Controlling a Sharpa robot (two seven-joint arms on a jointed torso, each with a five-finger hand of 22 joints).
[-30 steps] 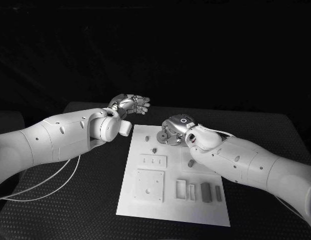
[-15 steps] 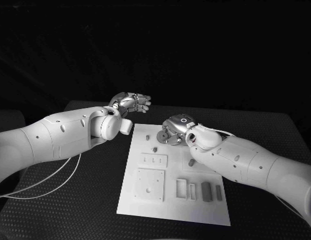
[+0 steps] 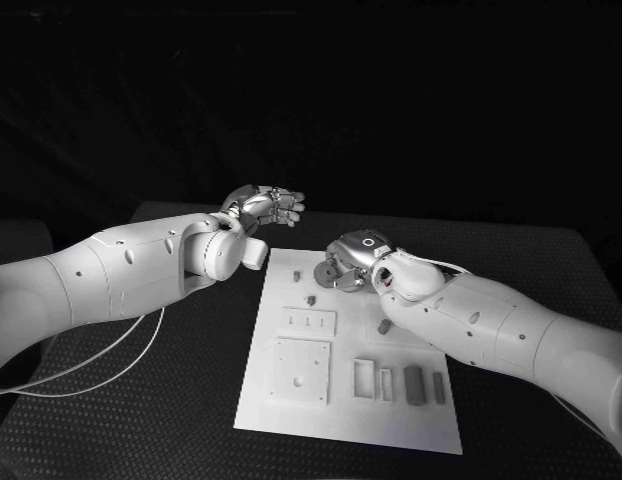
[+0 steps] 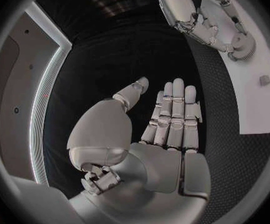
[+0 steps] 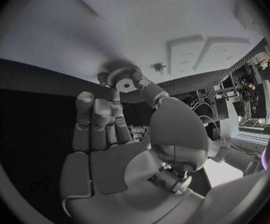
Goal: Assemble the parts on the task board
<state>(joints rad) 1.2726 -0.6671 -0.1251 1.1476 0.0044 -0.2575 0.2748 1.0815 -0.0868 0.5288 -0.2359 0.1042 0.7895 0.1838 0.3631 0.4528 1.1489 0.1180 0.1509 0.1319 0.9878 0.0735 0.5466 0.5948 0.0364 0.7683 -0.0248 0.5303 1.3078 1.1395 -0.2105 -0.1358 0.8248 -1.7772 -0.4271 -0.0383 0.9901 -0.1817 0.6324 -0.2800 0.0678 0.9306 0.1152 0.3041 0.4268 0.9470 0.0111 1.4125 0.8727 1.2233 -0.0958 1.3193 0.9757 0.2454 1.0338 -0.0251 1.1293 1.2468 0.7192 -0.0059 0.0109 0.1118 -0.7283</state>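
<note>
Gear (image 5: 124, 77) at right hand (image 5: 119, 149) fingertips (pinched)

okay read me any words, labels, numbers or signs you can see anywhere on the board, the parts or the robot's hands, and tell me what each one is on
None can be read.
Task board: raised outlines and slots, no lettering.
Gear held by the right hand: no marking visible.
Left hand: open and bare, no label visible.
Small round ring mark on the right hand's back in the head view: a sign, not text.
</note>
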